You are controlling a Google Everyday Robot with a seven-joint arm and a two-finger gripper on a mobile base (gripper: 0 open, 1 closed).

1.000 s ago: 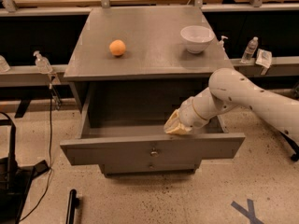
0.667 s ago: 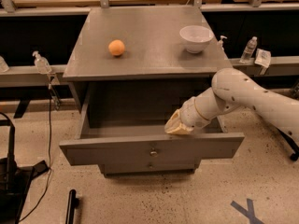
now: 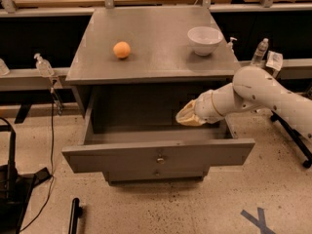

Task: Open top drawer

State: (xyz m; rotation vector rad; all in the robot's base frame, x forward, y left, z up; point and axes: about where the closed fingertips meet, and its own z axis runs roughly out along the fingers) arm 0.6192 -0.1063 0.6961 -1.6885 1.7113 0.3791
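Note:
The top drawer (image 3: 122, 156) of the grey cabinet stands pulled far out toward me. Its flat front panel carries a small brass knob (image 3: 160, 158) at the centre. The drawer's inside looks bare. My gripper (image 3: 187, 116) comes in from the right on a white arm and sits over the drawer's right rear part, just under the cabinet top. It touches nothing that I can see. A second knob (image 3: 157, 172) of a lower drawer shows just beneath the front panel.
An orange (image 3: 122, 49) and a white bowl (image 3: 204, 40) sit on the cabinet top (image 3: 151, 57). Bottles (image 3: 43, 65) stand on side ledges left and right. A black stand (image 3: 10, 179) and cables lie at the left on the floor. Blue tape (image 3: 258, 221) marks the floor at lower right.
The drawer stands about as far out as before. My gripper has shifted slightly back and up inside the drawer opening.

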